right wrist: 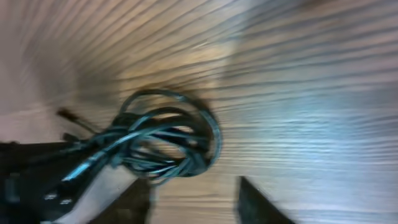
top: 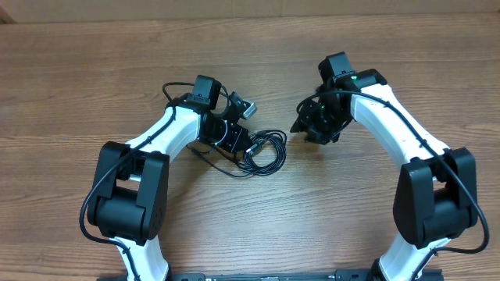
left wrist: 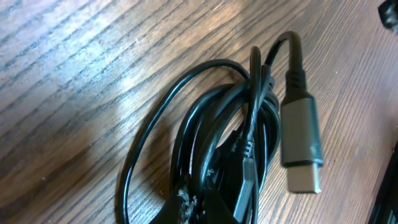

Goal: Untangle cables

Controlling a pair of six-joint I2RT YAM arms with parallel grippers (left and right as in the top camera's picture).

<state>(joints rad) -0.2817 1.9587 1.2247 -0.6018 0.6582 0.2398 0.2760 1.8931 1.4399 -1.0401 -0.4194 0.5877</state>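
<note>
Cables (right wrist: 168, 140) just beyond right fingers (right wrist: 134, 202)

The desk (top: 258, 47) is warm brown wood with fine darker grain running in streaks. The cables (top: 264, 152) are glossy black; in the blurred right wrist view they seem to carry a bluish-green sheen, perhaps only reflected light. One plug (left wrist: 301, 140) has a matt grey housing and a paler silver tip. The left arm (top: 168, 129) and right arm (top: 391, 117) have white shells with black joints, and a small green light (top: 354, 76) glows on the right one.
</note>
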